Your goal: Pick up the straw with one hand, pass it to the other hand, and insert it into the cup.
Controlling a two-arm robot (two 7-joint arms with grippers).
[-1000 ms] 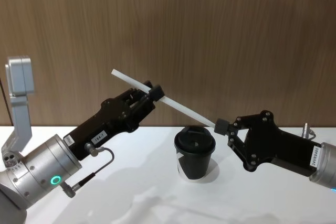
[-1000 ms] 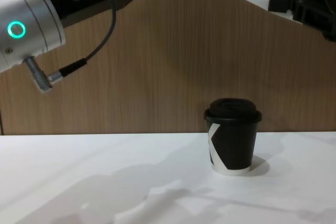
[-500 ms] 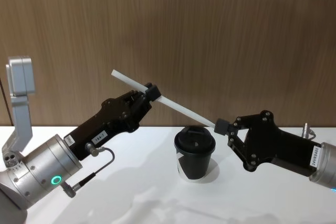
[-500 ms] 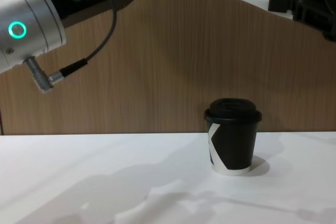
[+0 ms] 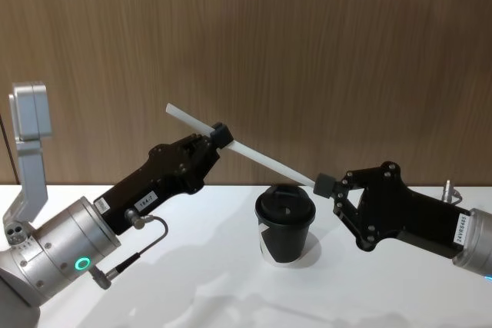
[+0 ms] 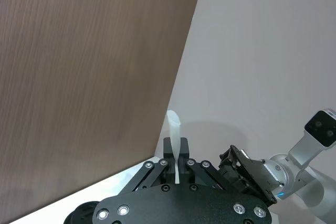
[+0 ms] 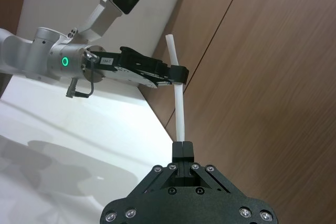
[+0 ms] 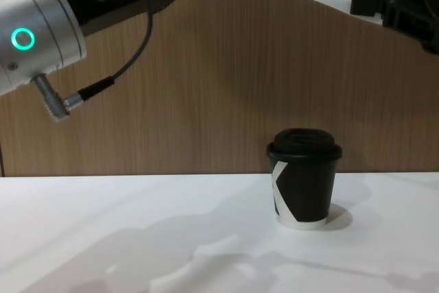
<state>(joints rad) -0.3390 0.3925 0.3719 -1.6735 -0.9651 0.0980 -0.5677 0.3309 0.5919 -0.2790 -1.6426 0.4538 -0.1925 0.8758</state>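
Long, thin white straw (image 5: 261, 154) held in the air, long axis slanting from high on the robot's left down to low on its right. Lower end pinched in the blocky all-black right gripper (image 5: 324, 184), closed narrow on the straw, just above the lid and slightly to its right. Upper stretch, short of the free tip, caught in the black flat-fingered left gripper (image 5: 218, 136) with silver-grey wrist and green ring. Also closed narrow around the straw, seemingly gripping, though how firmly is hard to judge. Small black paper cup (image 5: 285, 228) with domed lid upright on the white surface (image 5: 192, 289), below the straw's lower half, between the two grippers, nearer the right one. Probably mid-handover. For insertion, straw to be swung upright with its lower end over the lid.
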